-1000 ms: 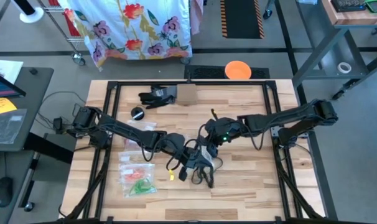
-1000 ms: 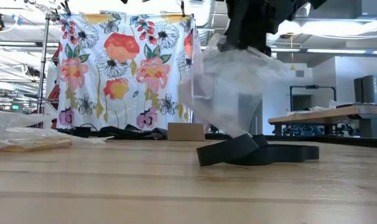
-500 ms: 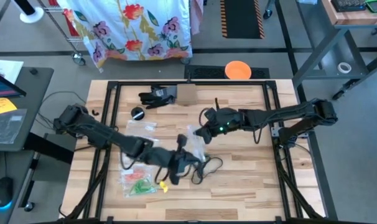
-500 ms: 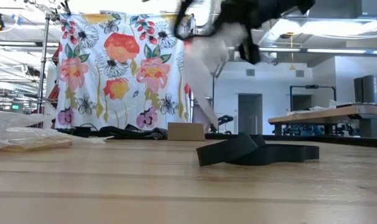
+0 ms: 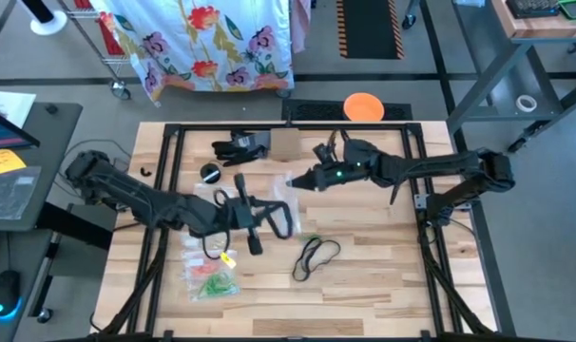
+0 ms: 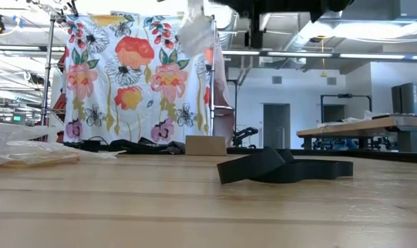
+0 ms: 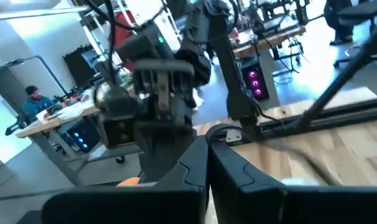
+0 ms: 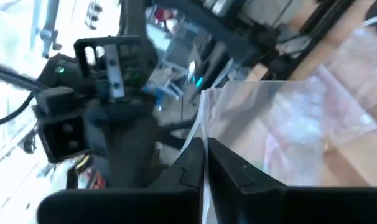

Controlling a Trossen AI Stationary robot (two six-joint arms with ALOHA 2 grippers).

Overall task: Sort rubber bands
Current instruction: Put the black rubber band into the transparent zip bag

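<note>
Wooden table (image 5: 383, 237) now shows both arms drawn apart from its middle: the right hand (image 5: 302, 181) lifts away clenched on a clear bag (image 8: 288, 124), while the left hand (image 5: 286, 220), clenched on a black band, retreats. Sorted rubber bands (image 5: 212, 283) stay bagged near the left edge, and a black loop (image 5: 314, 256) lies exposed, likely next.

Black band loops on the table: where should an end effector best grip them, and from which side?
Grip the black band at its raised fold, likely from straight above: there the strip stands on edge, so the jaws can straddle it.
</note>
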